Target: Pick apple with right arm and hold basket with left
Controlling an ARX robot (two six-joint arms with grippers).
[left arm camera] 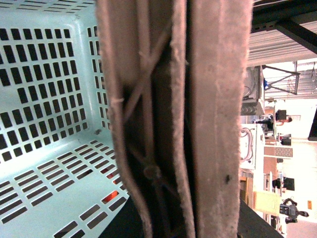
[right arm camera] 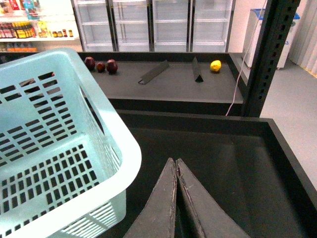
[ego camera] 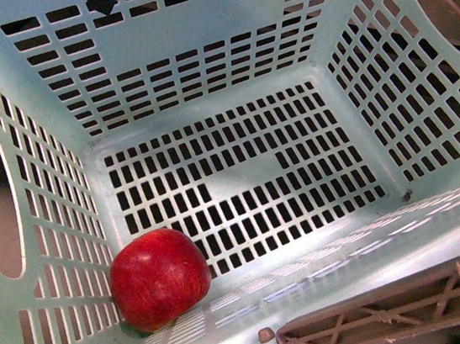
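1. The right gripper [right arm camera: 176, 163] had its two dark fingers pressed together tip to tip, with nothing between them, above one dark tray [right arm camera: 237, 168]
2. The left gripper's own fingers could not be made out: its wrist view was filled by the ribbed brown-grey handle [left arm camera: 218, 109] seen very close, so whether it clamped that handle could not be told
3. One pale mint basket [right arm camera: 74, 64] stood just beside the right gripper, its rounded rim corner nearest the fingers. In the front view one handle [ego camera: 381, 315] lay along the near right rim
4. One apple [ego camera: 158, 279], bright red, sat inside the basket [ego camera: 378, 81] on the slotted floor, tucked into the near left corner against the walls
5. Farther off, on a dark shelf [right arm camera: 173, 84], three dark red fruits [right arm camera: 100, 66] lay close together at one end and one yellow fruit [right arm camera: 215, 65] at the other, with two dark flaps [right arm camera: 153, 73] between them, all well apart from the basket
6. One black perforated post [right arm camera: 267, 54] rose beside that shelf
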